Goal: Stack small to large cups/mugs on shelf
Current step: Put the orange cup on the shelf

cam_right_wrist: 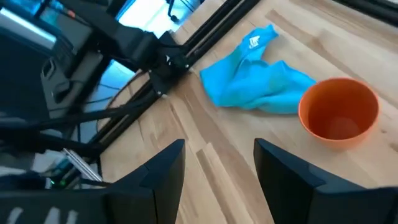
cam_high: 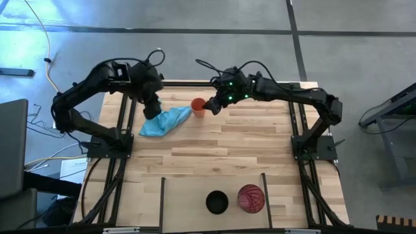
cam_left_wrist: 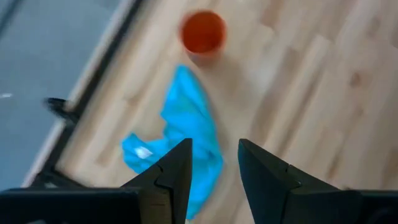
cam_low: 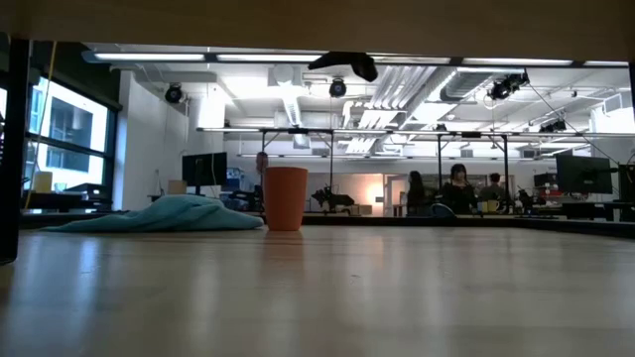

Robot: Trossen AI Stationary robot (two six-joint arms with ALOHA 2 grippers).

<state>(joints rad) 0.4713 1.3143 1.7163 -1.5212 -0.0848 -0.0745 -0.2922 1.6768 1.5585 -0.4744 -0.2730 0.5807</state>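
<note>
A small orange cup [cam_high: 198, 106] stands upright, mouth up, on the far part of the wooden table. My right gripper [cam_right_wrist: 217, 146] hovers open just right of it [cam_high: 209, 107], with nothing between the fingers. A black cup [cam_high: 217, 201] and a red-pink cup [cam_high: 251, 198] stand side by side on the shelf [cam_high: 188, 208], the near plank section between two thin black bars. My left gripper [cam_left_wrist: 214, 146] is open above a light-blue cloth [cam_high: 166, 121], clear of it.
The crumpled blue cloth [cam_right_wrist: 255, 84] lies flat on the table just left of the orange cup [cam_right_wrist: 339, 112]. Black frame rails [cam_high: 127, 130] run along the table's left and right sides. Bare wood [cam_high: 214, 156] lies between the far objects and the shelf.
</note>
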